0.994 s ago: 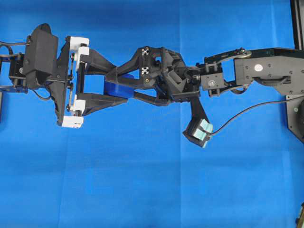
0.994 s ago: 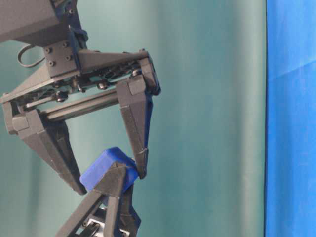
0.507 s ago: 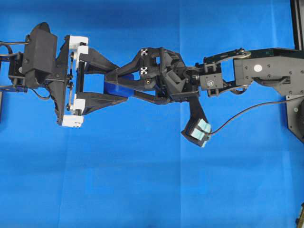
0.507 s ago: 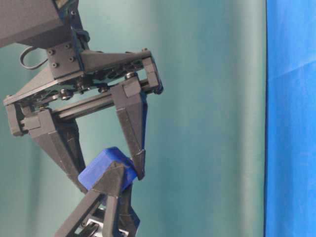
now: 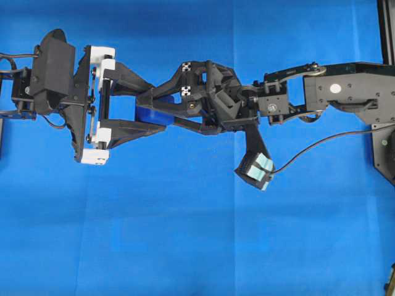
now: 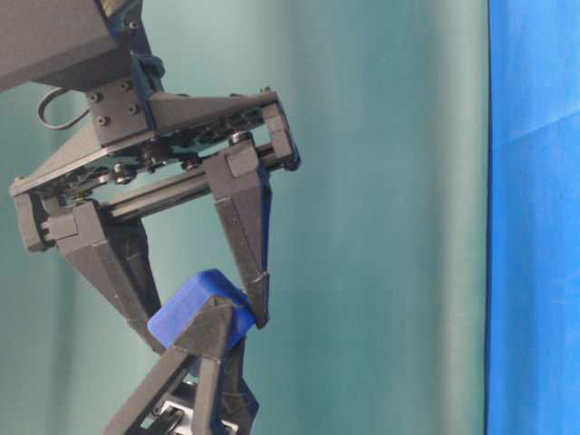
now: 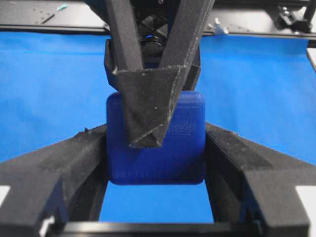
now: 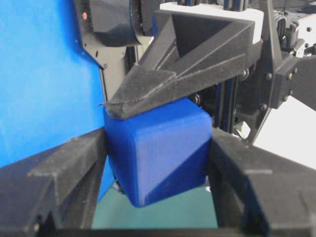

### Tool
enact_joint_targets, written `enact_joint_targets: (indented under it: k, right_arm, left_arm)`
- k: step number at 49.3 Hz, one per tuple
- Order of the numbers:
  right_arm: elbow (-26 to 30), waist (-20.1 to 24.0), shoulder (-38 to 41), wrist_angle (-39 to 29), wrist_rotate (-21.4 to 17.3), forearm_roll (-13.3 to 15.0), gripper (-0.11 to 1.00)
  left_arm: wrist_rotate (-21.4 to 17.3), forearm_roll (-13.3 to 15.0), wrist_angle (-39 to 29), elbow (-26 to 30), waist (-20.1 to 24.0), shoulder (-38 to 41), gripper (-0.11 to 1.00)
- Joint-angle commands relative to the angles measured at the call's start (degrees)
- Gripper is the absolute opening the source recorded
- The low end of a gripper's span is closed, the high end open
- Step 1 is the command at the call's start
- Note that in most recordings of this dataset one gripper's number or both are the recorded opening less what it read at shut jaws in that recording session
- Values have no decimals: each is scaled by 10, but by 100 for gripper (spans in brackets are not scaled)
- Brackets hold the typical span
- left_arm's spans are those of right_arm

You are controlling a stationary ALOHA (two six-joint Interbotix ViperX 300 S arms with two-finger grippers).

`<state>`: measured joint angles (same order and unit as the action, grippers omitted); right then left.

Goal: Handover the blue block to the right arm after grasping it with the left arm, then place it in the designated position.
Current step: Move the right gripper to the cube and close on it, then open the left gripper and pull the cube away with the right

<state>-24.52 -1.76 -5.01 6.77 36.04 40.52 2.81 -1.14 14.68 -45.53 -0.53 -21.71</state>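
The blue block point(image 5: 148, 115) hangs above the cloth between both arms. My left gripper point(image 5: 157, 111), with white brackets, reaches in from the left and is shut on it. The left wrist view has the block point(image 7: 168, 153) pressed between both left fingers point(image 7: 89, 153). My right gripper point(image 5: 147, 108), all black, comes from the right and is shut on the same block. From the right wrist the block point(image 8: 163, 153) touches both right fingers point(image 8: 232, 168), with a left finger point(image 8: 173, 84) across its top. At table level the right gripper point(image 6: 204, 322) pinches the block point(image 6: 192, 304) from above.
Bright blue cloth point(image 5: 185, 234) covers the table. A teal backdrop point(image 6: 390, 217) stands behind the grippers. The right wrist camera point(image 5: 254, 169) and its cable point(image 5: 321, 143) hang below the right arm. A black frame point(image 5: 386, 31) runs along the right edge.
The right gripper's fingers have closed from wide open onto the block. The left gripper keeps its hold, and both arms have barely moved.
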Motion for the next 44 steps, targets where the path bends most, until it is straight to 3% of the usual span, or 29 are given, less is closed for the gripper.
enact_joint_targets:
  k: [1,13,20,24,44]
  right_arm:
    - [12,-2,-11,1,-2,-3,52]
    - [11,0,-12,0,-3,-3,52]
    - [10,0,-12,0,-10,-3,52]
    - [10,0,-11,0,-12,-3,52]
    - [-7,4,-33,0,-13,-3,52]
  left_arm:
    - [3,0,2,8,-2,-8,48]
    - [4,0,6,9,-2,-7,49]
    - [4,0,7,9,-2,-7,83]
    - [4,0,7,8,-1,-8,93]
    - [4,0,7,7,-2,-9,93]
